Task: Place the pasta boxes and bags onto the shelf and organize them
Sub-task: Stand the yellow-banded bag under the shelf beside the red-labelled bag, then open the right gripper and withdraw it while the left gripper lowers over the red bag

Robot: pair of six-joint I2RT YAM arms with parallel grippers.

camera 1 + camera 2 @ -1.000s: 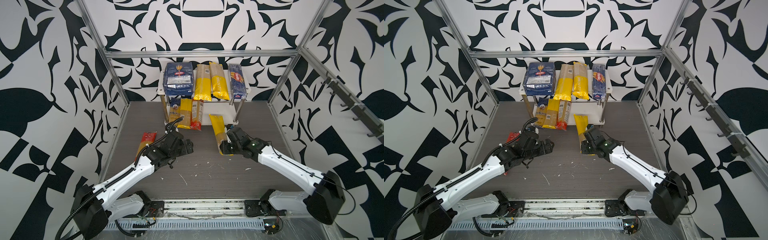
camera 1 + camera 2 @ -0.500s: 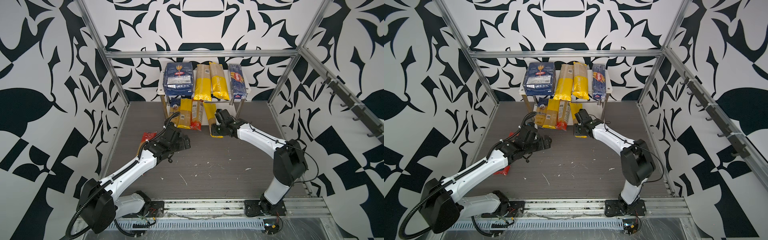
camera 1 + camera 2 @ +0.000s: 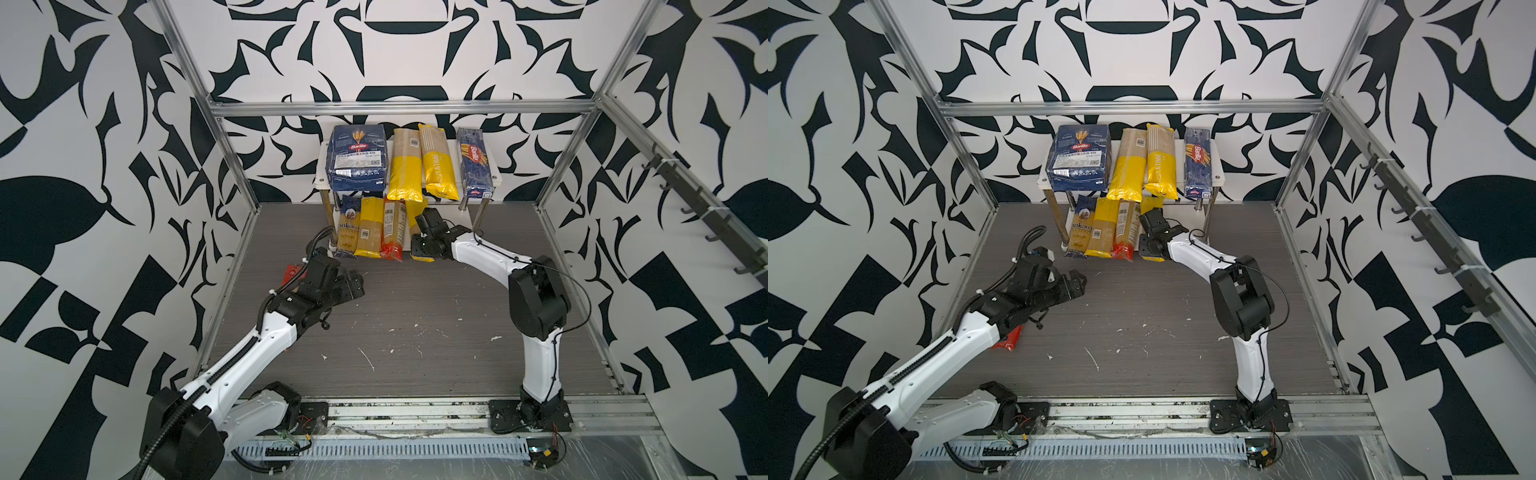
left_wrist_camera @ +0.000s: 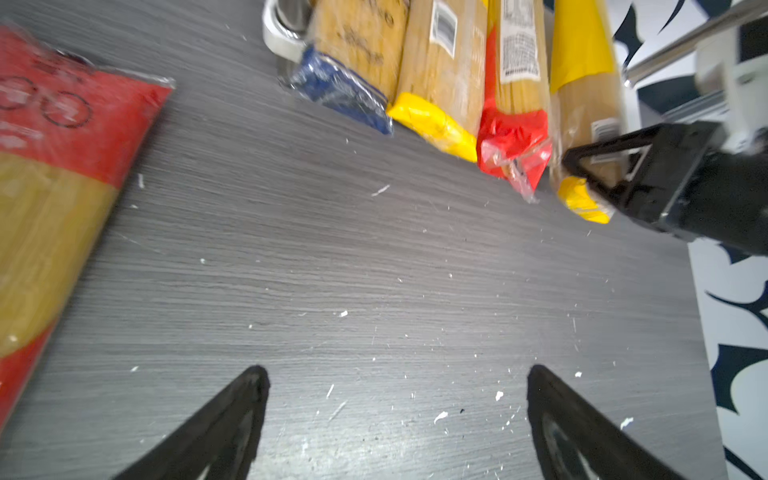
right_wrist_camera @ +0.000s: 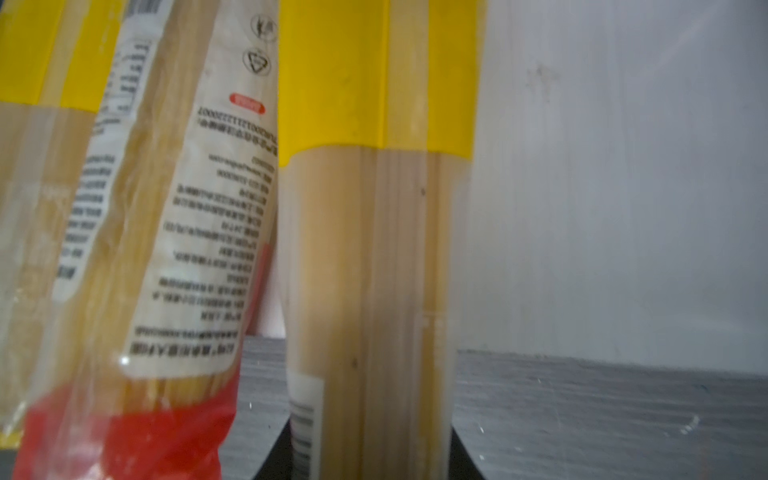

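The shelf (image 3: 321,183) stands at the back. Its top board carries the wide pasta box (image 3: 358,164), two yellow bags (image 3: 405,166) and the narrow pasta box (image 3: 475,166). On the lower board a blue-topped bag (image 3: 348,232), a yellow bag (image 3: 370,228) and a red-ended bag (image 3: 392,232) lie side by side. My right gripper (image 3: 419,243) is shut on another yellow bag (image 5: 374,249), which lies part-way onto the lower board right of the red-ended one. My left gripper (image 4: 397,374) hangs open and empty over the floor. A red bag (image 4: 54,166) lies beside it, mostly hidden under the left arm (image 3: 274,332) in both top views.
Chrome posts (image 3: 480,214) flank the lower board's opening, and the right arm's forearm (image 3: 482,253) reaches in past the right one. Aluminium frame rails (image 3: 399,109) run above and beside the shelf. White crumbs dot the grey floor (image 3: 415,332).
My right gripper has carried the yellow bag from mid-floor back to the shelf's lower board, beside the red-ended bag. The left gripper has shifted slightly and stayed open.
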